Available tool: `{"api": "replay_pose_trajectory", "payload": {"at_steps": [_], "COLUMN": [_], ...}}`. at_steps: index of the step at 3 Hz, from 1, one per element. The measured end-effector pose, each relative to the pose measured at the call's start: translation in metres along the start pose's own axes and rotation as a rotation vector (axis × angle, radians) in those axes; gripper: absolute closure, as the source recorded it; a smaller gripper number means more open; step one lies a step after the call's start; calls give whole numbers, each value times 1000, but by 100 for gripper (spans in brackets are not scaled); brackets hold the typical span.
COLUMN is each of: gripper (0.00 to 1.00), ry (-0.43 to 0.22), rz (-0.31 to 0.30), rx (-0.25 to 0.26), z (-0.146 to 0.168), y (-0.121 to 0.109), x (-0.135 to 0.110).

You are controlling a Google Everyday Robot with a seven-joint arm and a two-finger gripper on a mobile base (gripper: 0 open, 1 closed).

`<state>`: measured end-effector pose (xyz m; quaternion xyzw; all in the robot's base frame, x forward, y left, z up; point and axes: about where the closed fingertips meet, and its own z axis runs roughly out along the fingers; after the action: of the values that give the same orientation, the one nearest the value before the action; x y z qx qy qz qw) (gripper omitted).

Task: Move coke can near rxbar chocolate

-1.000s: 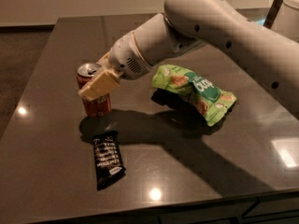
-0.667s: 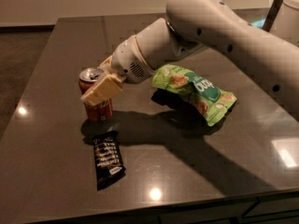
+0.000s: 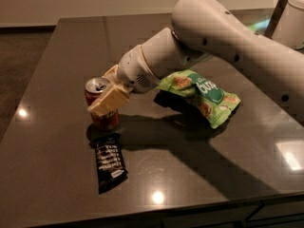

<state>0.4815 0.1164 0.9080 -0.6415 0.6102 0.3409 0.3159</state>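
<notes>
The red coke can (image 3: 97,106) stands upright on the dark table, silver top showing. My gripper (image 3: 105,98) is opening to let go of the coke can, its cream fingers (image 3: 110,100) still around the can's upper half from the right. The rxbar chocolate (image 3: 109,161), a flat black wrapper with white lettering, lies on the table just in front of the can, a small gap between them. My white arm reaches in from the upper right.
A green snack bag (image 3: 205,94) lies to the right of the gripper, partly under the arm. The table's front edge (image 3: 142,213) runs just beyond the bar. A white object (image 3: 289,18) stands at the far right corner.
The gripper has carried the coke can a little forward and down, closer to the rxbar chocolate. The bar and the green bag have not moved.
</notes>
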Motion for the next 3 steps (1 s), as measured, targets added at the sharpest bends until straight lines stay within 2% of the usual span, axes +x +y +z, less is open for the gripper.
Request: {"api": "replay_pose_trajectory", "payload": {"at_steps": [2, 3], "gripper": [12, 0], "ry": [5, 6], "rz": [-12, -14], "rx": [-7, -9], "z": [2, 3], "y": [2, 3], "x": [3, 2]}}
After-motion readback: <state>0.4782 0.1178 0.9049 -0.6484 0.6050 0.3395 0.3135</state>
